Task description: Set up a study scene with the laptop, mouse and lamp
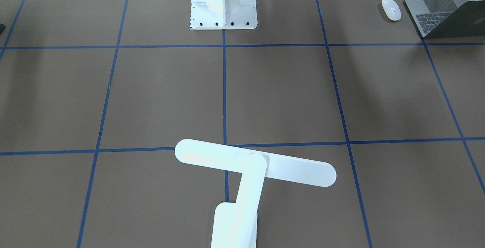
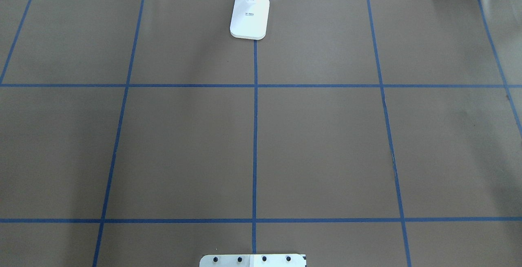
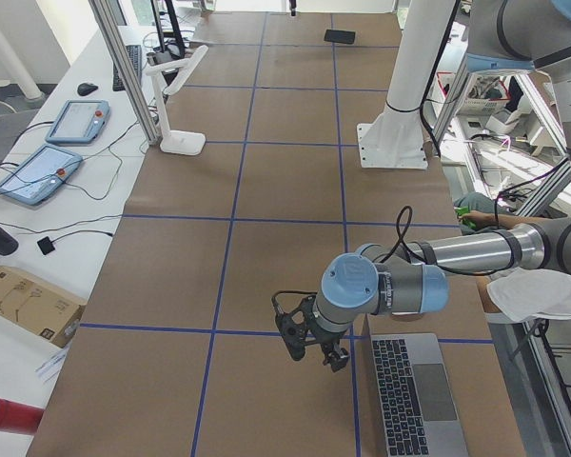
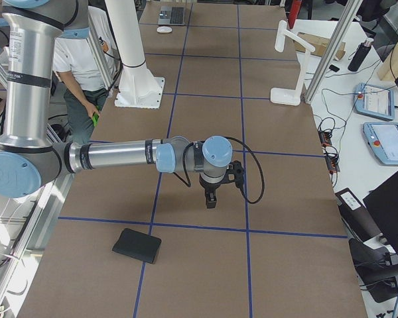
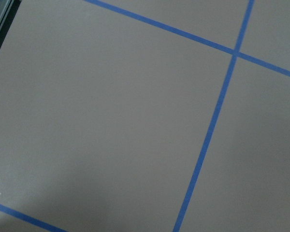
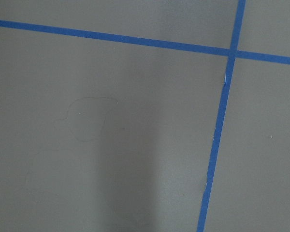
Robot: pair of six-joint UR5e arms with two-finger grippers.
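**Status.** No task item is grasped and the set-up step has not begun.

**Item positions**
- The laptop (image 1: 445,15) lies open at the upper right of the front-facing frame, keyboard exposed.
- The mouse (image 1: 391,9) sits just beside the laptop, on its frame-left side and apart from it.
- The lamp (image 1: 254,164) stands at the lower centre of that frame, well apart from both. Its bar head lies crosswise over a blue tape line. In the overhead frame its base is at the top centre.
- The white pedestal (image 1: 223,2) at the top centre is robot structure, not a task item.

**End effector state**
- The left end effector (image 3: 314,354) hangs above the table (image 2: 183,144), near the laptop's far corner at the lower centre of the left side frame. It carries nothing, and it is open.
- The right end effector (image 4: 210,199) points down over bare table at the centre of the right side frame, near a black mat (image 4: 137,246). It is also empty, and it is open too (both wrist views show only table and tape).

**Step in hand (judgement).** Approach to the first item, most likely the laptop or mouse by the left arm.

**Next move requires**
1. Fingers spread before descent.
2. A grip on the laptop's base edge, not the lid, since the hinge may fold.
3. A low, centred grip on the mouse, as the glossy shell may slip
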